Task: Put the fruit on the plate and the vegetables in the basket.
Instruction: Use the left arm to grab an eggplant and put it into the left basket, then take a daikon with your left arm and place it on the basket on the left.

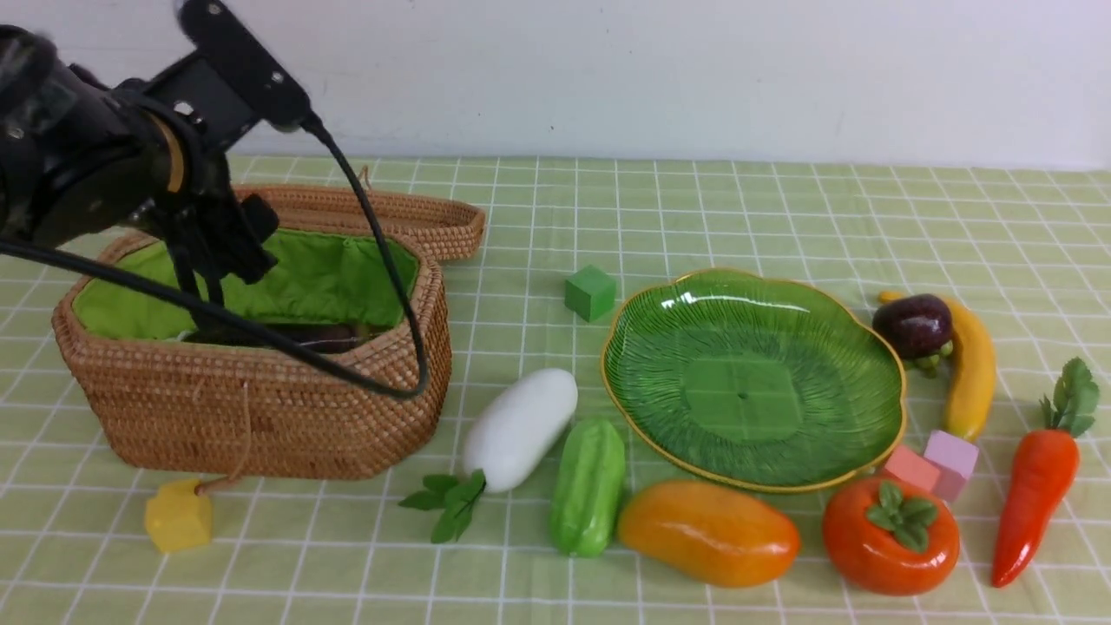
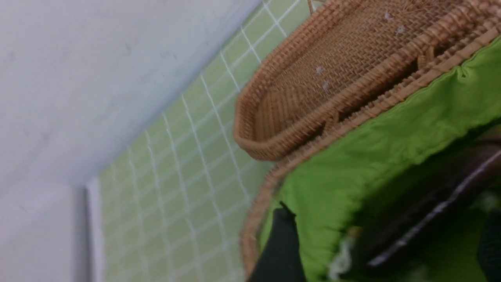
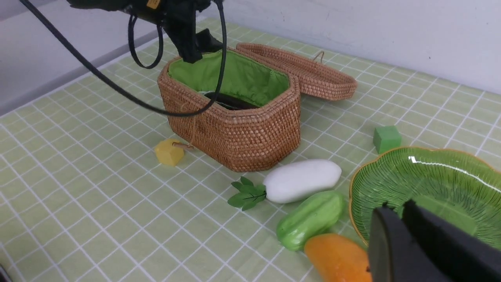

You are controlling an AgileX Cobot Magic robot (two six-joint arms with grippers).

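My left gripper [image 1: 217, 260] hangs open over the wicker basket [image 1: 260, 408]. The dark purple eggplant [image 1: 304, 334] lies loose on the green lining below its spread fingers [image 2: 282, 250]. On the cloth lie the white radish [image 1: 521, 425], green gourd [image 1: 588, 486], mango [image 1: 707, 531], persimmon [image 1: 890, 534] and carrot [image 1: 1037, 486]. The banana [image 1: 972, 373] and mangosteen [image 1: 913, 325] touch, right of the green plate [image 1: 746, 382], which holds nothing. My right gripper [image 3: 395, 206] is shut and holds nothing, held high, away from the plate and the mango [image 3: 336, 258].
The basket's woven lid [image 1: 382, 213] lies open behind it. A green cube [image 1: 590, 292] sits left of the plate, a yellow cube [image 1: 178, 516] in front of the basket, and pink [image 1: 911, 469] and lilac [image 1: 952, 460] cubes by the persimmon. A white wall bounds the far edge.
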